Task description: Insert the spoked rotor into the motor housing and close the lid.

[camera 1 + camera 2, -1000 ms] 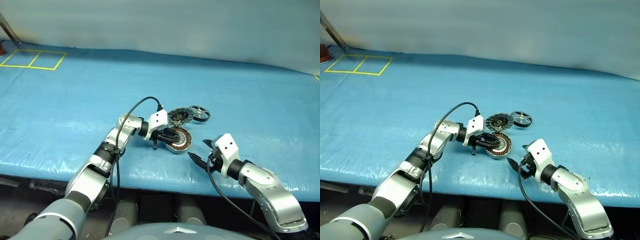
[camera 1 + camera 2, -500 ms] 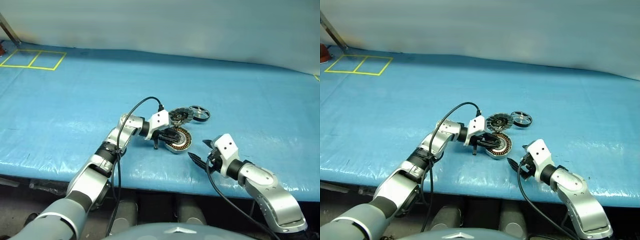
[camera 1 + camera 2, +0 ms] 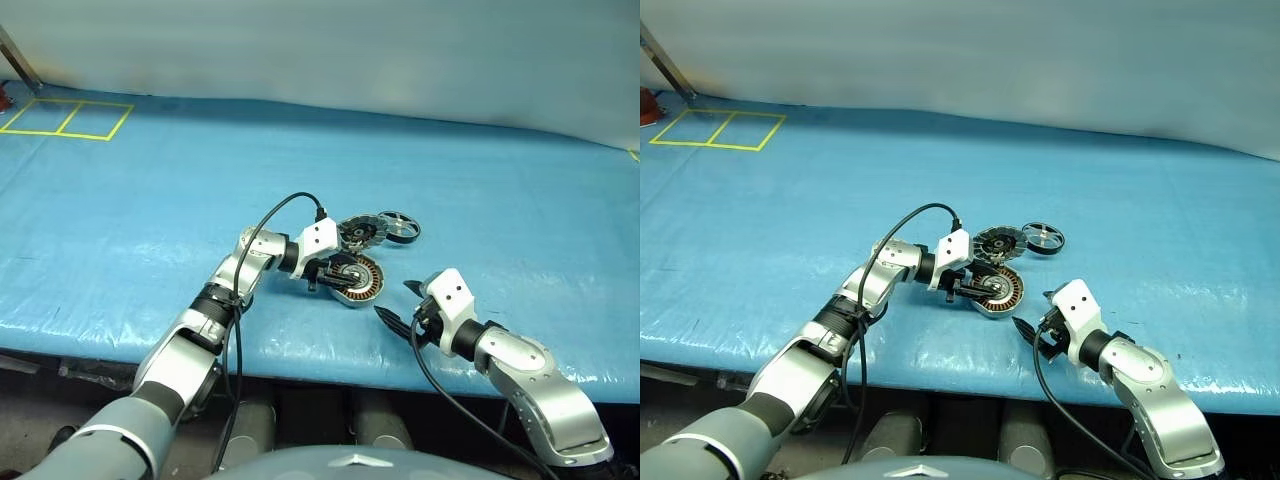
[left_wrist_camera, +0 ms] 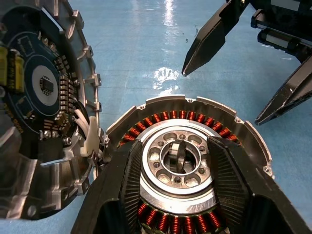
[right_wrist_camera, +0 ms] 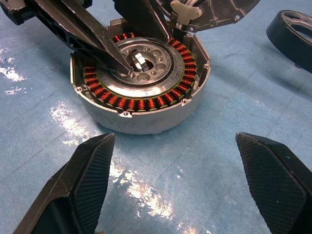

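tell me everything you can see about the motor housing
The motor housing is a shallow round can of silvery metal lying flat, open side up, on the blue table cover. A ring of copper-coloured windings surrounds a pale metal hub with small holes. The left gripper straddles the hub with its jaws apart; a small ring stands on edge in the hub's bore.

Light came down bright and even from overhead, and my blue table cover (image 3: 150, 190) threw back white glare in crinkled streaks along its near edge. Up close, hot specular patches sat on the cover just beside the motor housing (image 5: 141, 92). Shadows under it were short and soft. My own fingertips (image 5: 80, 187) loomed large and slightly soft; the copper windings stayed crisp.
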